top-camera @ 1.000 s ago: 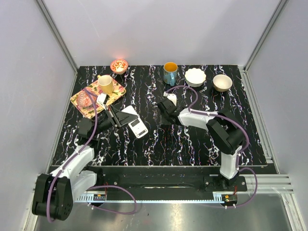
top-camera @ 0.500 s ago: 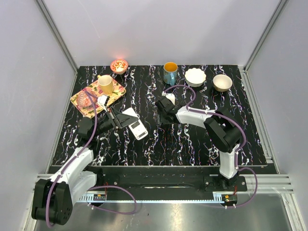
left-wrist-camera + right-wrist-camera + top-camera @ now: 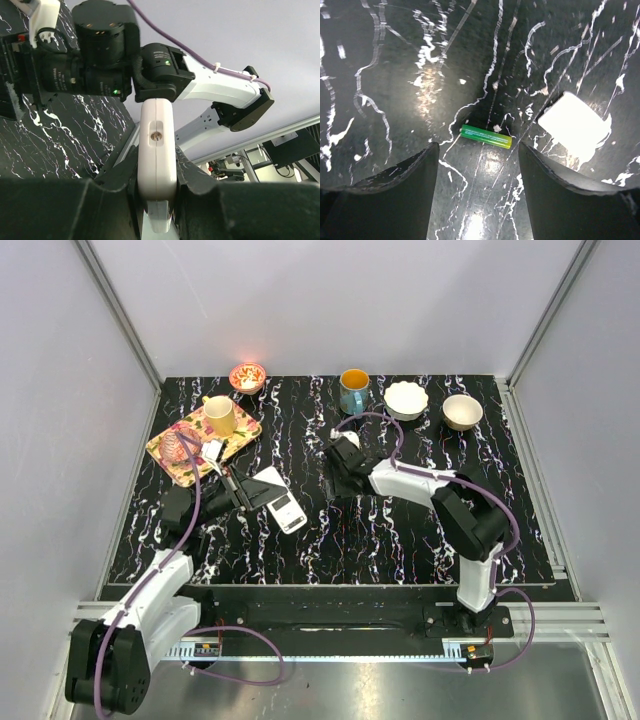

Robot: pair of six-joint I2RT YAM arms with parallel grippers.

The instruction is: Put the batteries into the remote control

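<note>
Overhead, left of centre, the left gripper (image 3: 245, 494) appears to pinch the small flat white plastic remote control (image 3: 280, 500). Left wrist: jaws clamped on its edge. Right wrist: the right gripper (image 3: 478, 150) stands with jaws apart around a thin green cylindrical battery (image 3: 486, 136), mid-frame on the black marbled table (image 3: 370, 75).

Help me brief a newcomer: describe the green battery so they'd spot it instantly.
On the black marbled table, find the right gripper near the middle. Below its open fingers lies the green battery, the only green cylinder, beside a flat white piece.
</note>
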